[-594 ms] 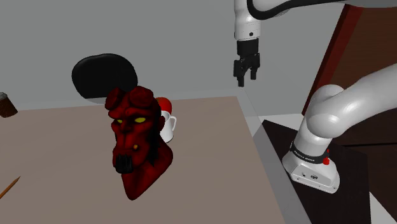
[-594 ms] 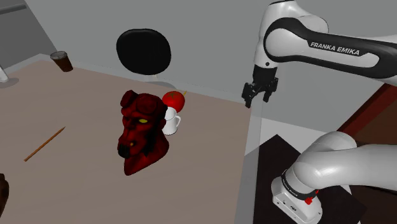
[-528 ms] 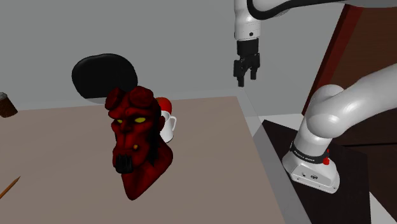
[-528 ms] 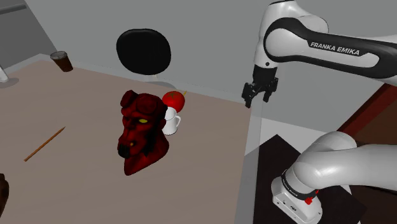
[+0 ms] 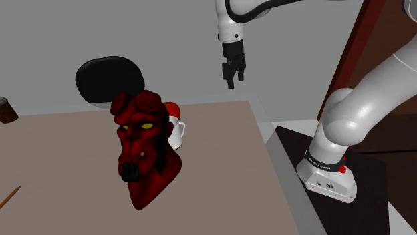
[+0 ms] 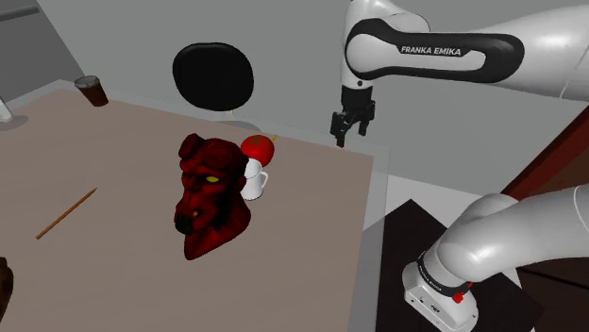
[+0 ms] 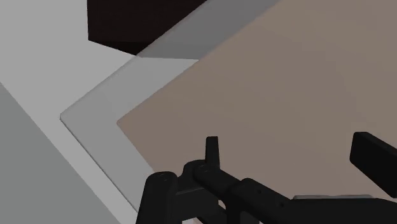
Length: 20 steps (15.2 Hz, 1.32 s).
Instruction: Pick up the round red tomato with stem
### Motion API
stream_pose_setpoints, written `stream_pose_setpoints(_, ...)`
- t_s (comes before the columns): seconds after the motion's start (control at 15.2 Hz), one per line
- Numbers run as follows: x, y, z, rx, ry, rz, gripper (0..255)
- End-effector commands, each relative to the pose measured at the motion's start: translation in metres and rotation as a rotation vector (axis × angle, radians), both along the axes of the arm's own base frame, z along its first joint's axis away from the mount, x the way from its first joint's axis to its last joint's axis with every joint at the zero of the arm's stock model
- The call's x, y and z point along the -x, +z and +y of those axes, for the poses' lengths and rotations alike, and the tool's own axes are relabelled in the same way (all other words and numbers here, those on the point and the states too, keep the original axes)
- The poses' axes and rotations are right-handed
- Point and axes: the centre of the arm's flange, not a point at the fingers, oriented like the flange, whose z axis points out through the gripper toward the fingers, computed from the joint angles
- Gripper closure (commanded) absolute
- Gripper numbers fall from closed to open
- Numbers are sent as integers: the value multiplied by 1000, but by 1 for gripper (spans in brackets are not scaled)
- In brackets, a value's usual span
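The round red tomato (image 6: 257,147) with a small stem lies on the brown table (image 6: 311,217), touching the far side of a white mug (image 6: 253,179). In the shoulder view the tomato (image 5: 173,109) peeks out behind a dark red horned bust (image 5: 142,148). My black gripper (image 6: 342,135) hangs high above the table's far edge, well to the second exterior view's right of the tomato. It is also seen from the shoulder view, gripper (image 5: 232,80) pointing down. In the wrist view the gripper (image 7: 292,151) is open over the table's corner, with nothing between its fingers (image 7: 213,147).
The bust (image 6: 210,193) stands in front of the mug. A black round chair back (image 6: 212,77) rises behind the table. A brown cup (image 6: 92,90) and a thin wooden stick (image 6: 66,213) lie far to the left. The stand (image 5: 334,200) is beside the table's right edge.
The arm has swung the gripper to the left in both exterior views, from beyond the table's corner to above its far edge, closer to the tomato. Nothing on the table moved.
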Motion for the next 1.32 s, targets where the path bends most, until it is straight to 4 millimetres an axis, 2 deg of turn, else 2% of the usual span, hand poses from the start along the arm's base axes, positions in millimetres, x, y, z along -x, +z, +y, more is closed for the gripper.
stream_pose_setpoints(0.0, -23, 0, 13, 5, 64, -3, 0)
stream_pose_setpoints(0.66, -127, 2, 100, 32, 369, -20, 0)
stream_pose_setpoints(1.25, -194, 2, 202, 57, 643, -36, 0)
